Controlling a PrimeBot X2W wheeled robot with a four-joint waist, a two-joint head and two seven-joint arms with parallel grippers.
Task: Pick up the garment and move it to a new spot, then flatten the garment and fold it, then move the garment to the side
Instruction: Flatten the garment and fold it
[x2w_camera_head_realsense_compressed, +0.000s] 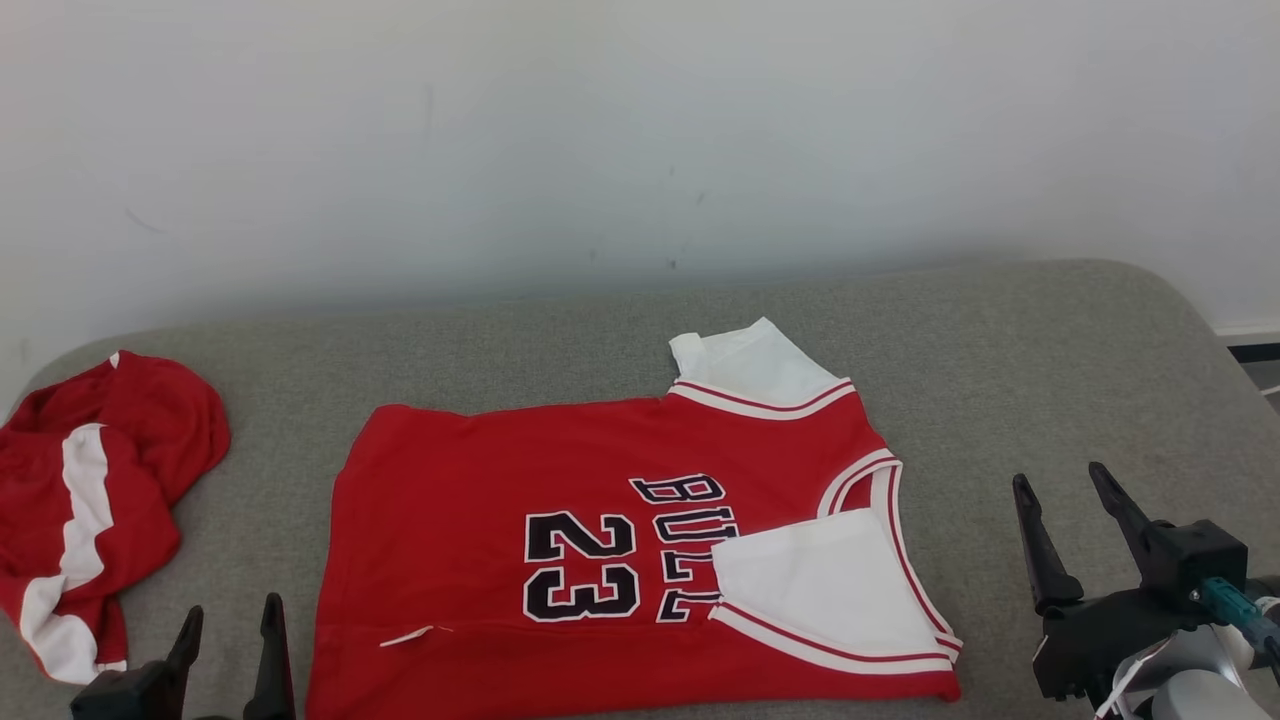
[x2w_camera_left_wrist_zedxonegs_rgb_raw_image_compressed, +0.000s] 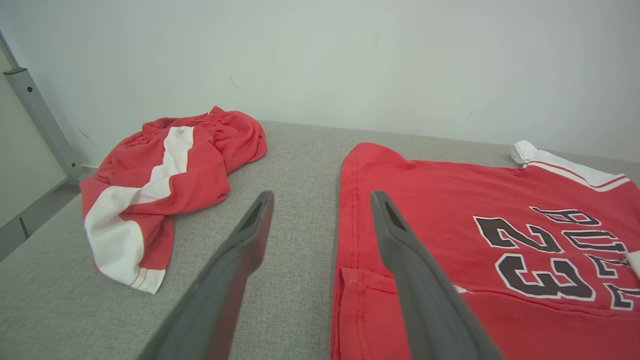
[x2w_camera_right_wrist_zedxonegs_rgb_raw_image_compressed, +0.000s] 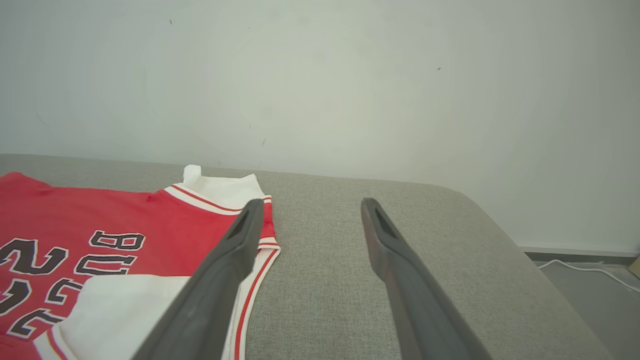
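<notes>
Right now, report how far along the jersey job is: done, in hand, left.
Done: the jersey lies flat on the grey surface. Its near white sleeve is turned in over the lettering, and the near edge looks folded over. In hand: nothing. The left gripper and right gripper stand open on either side of it, holding no cloth. Left: finishing the fold and moving the jersey aside.
</notes>
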